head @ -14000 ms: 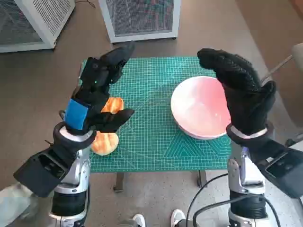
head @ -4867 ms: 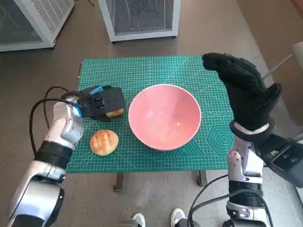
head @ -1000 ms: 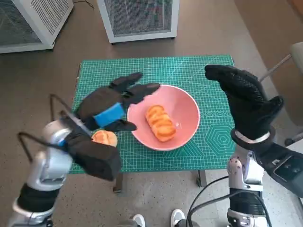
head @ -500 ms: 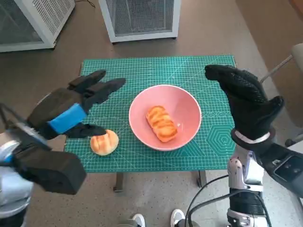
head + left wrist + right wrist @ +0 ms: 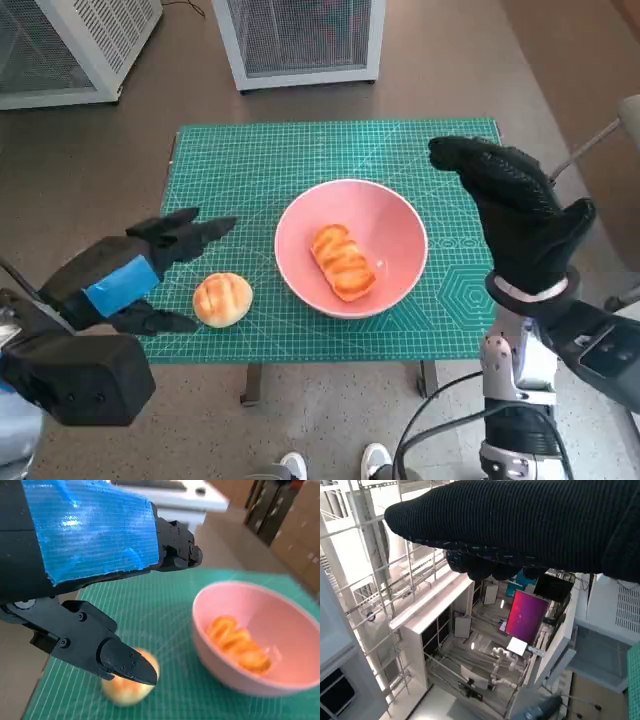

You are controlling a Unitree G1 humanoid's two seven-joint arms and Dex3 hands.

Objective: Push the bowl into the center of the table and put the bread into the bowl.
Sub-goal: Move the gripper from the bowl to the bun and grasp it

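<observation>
Pink bowl (image 5: 351, 248) mid-tabletop (image 5: 300, 150), one loaf (image 5: 342, 261) inside. Left robot hand (image 5: 130, 270) spread, empty, beside round bun (image 5: 222, 299) near front-left edge; right robot hand (image 5: 512, 205) raised, open. Risk: knocking bun off edge.

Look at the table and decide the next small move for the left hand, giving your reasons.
Probably lower the left hand onto the round bread roll and grasp it. The pink bowl sits near the middle of the green mat with a twisted bread inside, but the roll lies on the mat beside the bowl, and the open hand hovers next to it.
</observation>
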